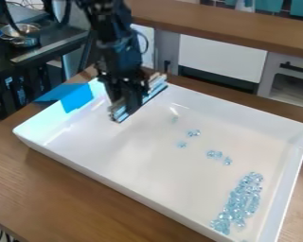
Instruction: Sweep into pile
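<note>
At the tray's (132, 165) 11 o'clock the gripper (132, 96) has its fingers closed around the sweeper (120, 114), the gathering step seemingly well along, with most beads (240, 202) at 4 o'clock, so next it should push the strays (214, 154) that way.

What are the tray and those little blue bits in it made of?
The tray looks like glossy white plastic, going by its smooth molded walls and soft reflections, though enameled metal is possible. The blue bits look like clear, shiny glass or acrylic, since they sparkle and seem see-through.
</note>
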`<state>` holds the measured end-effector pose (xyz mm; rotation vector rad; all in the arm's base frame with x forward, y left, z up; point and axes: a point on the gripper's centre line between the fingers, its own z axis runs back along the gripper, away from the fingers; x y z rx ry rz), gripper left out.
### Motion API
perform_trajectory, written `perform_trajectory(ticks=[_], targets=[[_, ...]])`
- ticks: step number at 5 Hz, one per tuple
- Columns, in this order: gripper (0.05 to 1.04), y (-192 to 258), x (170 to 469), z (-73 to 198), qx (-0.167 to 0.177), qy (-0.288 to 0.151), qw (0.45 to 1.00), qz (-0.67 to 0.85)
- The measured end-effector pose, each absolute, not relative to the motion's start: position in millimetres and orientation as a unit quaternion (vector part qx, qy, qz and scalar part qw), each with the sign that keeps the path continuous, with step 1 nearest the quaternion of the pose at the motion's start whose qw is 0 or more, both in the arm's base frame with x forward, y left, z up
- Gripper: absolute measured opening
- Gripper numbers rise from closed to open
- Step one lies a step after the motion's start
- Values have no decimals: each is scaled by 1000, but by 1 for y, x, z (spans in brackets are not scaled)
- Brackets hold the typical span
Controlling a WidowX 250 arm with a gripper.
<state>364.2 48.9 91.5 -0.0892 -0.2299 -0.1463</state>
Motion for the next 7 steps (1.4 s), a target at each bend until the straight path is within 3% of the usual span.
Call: perform_trajectory(ticks=[3,7], targets=[[375,65,375,44,-15,-88,992,-87],[375,-4,374,40,-24,-58,990,-125]])
